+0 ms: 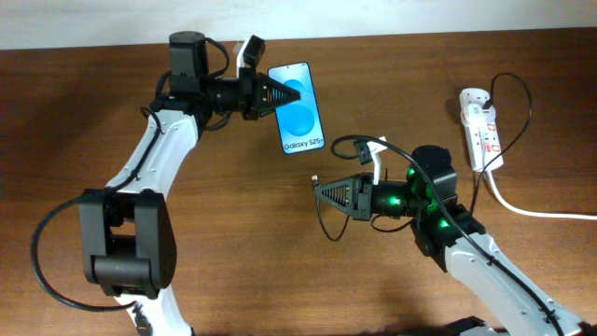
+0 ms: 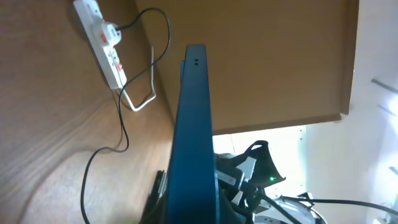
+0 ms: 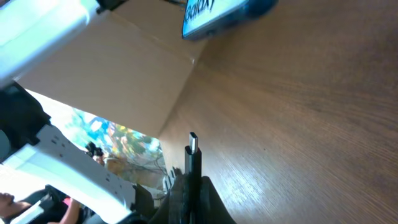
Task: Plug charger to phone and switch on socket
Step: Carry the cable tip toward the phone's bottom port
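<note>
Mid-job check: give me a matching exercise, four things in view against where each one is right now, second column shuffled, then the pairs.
Things:
1. phone
2. charger plug
3. socket
4. white power cord

Places:
A. lying on the table at the right of the overhead view, nothing gripping it
B. clamped in the left gripper
C. running from the socket off the picture's right edge
D. pinched in the right gripper, tip sticking out past the fingers

Pairs: 1-B, 2-D, 3-A, 4-C.
</note>
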### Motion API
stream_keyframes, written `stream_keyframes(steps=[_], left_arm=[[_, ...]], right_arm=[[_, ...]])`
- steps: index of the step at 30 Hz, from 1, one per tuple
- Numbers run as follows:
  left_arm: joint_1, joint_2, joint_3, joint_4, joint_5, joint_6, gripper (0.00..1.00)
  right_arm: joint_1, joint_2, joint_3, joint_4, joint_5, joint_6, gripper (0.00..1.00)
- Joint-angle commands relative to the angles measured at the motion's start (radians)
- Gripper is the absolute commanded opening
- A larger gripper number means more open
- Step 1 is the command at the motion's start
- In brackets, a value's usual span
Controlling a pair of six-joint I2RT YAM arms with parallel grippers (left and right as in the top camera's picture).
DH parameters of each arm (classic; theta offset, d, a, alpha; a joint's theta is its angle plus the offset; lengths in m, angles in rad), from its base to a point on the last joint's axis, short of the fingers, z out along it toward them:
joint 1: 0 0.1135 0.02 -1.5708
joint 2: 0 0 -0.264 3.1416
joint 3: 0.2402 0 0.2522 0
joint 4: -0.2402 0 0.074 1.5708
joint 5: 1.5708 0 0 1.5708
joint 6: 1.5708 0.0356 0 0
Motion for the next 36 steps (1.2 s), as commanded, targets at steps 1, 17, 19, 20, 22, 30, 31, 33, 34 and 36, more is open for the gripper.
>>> stream_keyframes(steps=[1,17,19,20,22,30,31,33,34,36], left_arm=[[-0.010,0.000,0.015,-0.011,0.016,0.016,0.00],[-0.055,0.000,0.015,-0.007,0.019,0.017,0.00],[-0.055,0.000,0.015,-0.006,0.019,0.017,0.00],[-0.055,0.000,0.015,-0.006,0.019,0.017,0.00],[-0.055,0.000,0.015,0.019,0.019,0.017,0.00],[-0.058,0.000,0.015,0.035,0.027,0.017,0.00],[-0.058,0.000,0.015,0.035,0.028,0.017,0.00],[-0.058,0.000,0.015,0.038,0.042,0.017,0.00],[-0.058,0.000,0.015,0.039,0.052,0.017,0.00],[-0.057,0.000,0.015,0.039,0.074,0.029,0.00]], right_arm=[[0.006,-0.016,0.003,0.068,0.017,0.084,0.04],[0.005,0.002,0.003,0.116,0.080,0.127,0.04],[0.005,0.002,0.003,0.112,0.079,0.127,0.04],[0.005,0.002,0.003,0.104,0.079,0.127,0.04],[0.005,0.010,0.003,0.077,0.081,0.127,0.04],[0.005,0.061,0.003,0.142,0.032,0.122,0.04],[0.005,0.061,0.003,0.157,0.014,0.122,0.04],[0.003,0.061,0.003,0.163,-0.008,0.114,0.04],[0.003,0.061,0.003,0.163,-0.016,0.111,0.04],[0.003,0.061,0.003,0.165,-0.034,0.110,0.04]])
